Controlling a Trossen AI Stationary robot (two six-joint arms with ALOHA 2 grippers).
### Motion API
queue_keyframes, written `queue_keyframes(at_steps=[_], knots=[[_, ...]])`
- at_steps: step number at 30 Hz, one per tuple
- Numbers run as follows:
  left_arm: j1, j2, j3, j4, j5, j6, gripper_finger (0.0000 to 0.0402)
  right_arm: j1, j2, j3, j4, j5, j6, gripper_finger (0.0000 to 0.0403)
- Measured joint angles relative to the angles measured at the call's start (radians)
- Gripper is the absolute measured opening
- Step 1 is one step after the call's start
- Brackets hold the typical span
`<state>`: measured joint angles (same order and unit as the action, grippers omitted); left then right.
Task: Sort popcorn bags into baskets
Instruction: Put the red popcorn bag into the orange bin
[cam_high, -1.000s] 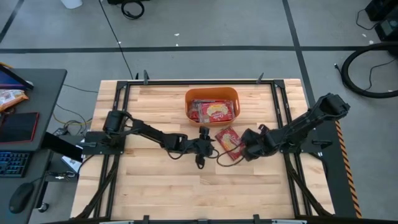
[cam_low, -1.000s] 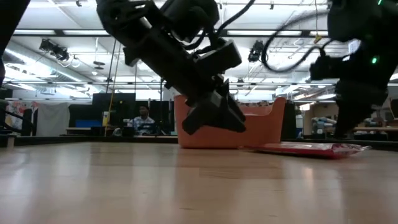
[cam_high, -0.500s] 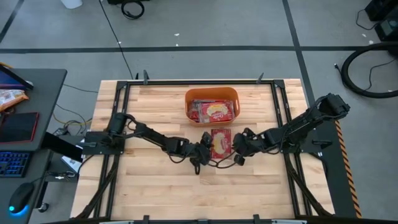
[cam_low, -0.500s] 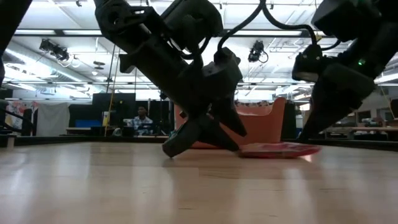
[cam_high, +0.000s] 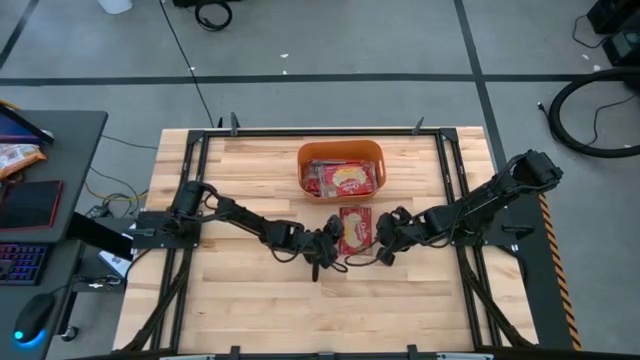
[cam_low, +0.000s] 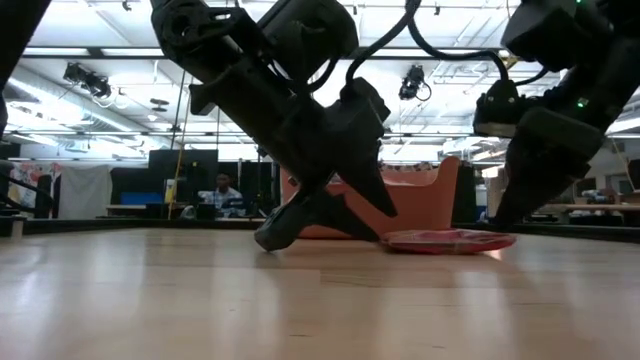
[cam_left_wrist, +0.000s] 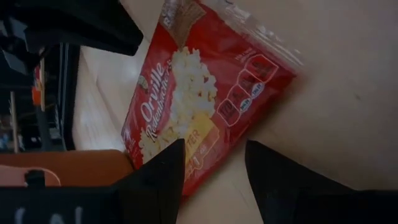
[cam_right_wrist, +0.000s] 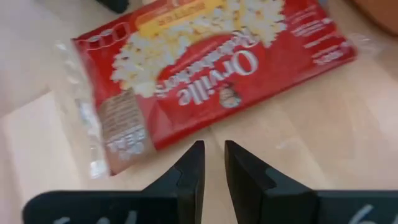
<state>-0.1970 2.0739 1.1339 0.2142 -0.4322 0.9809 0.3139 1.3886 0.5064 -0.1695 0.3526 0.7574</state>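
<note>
— What is seen from above, compared with a second ago?

— A popcorn bag (cam_high: 356, 228) is found flat on the table (cam_high: 250, 300) at the frame's centre, squared up just below the orange basket (cam_high: 340, 151); earlier it lay tilted further right. The left gripper (cam_high: 328, 243) is placed at its left edge, the right gripper (cam_high: 385, 240) at its right, both drawn in closer than before. More bags (cam_high: 340, 179) are held in the basket.

— And from table height?

— The bag (cam_low: 445, 240) is seen lying right of centre, the left arm now lowered to the wood.

— The left wrist view?

— Its fingers (cam_left_wrist: 163, 171) are shown spread apart at the bag (cam_left_wrist: 199, 106), nothing clamped.

— The right wrist view?

— Its fingers (cam_right_wrist: 193, 167) are nearly together, a narrow gap kept, beside the bag (cam_right_wrist: 205, 68) without gripping it.
</note>
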Motion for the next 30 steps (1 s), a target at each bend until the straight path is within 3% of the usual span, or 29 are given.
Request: queue_keyframes(at_steps=[8,14,24,30], knots=[[0.026,0.0,-0.002,0.002,0.028,0.189,0.0172,-0.002,0.0,0.0,0.024,-0.058,-0.005,0.0067],[0.076,0.0,-0.002,0.007,0.129,0.222,0.0172,-0.017,0.0,0.0,0.082,-0.059,-0.05,0.0067],[0.159,0.001,-0.002,0.027,0.309,0.421,0.0172,-0.054,0.0,0.0,0.086,-0.06,-0.054,0.0067],[0.189,0.002,-0.002,0.049,0.403,0.429,0.0167,-0.074,0.0,0.0,0.071,-0.063,-0.058,0.0067]])
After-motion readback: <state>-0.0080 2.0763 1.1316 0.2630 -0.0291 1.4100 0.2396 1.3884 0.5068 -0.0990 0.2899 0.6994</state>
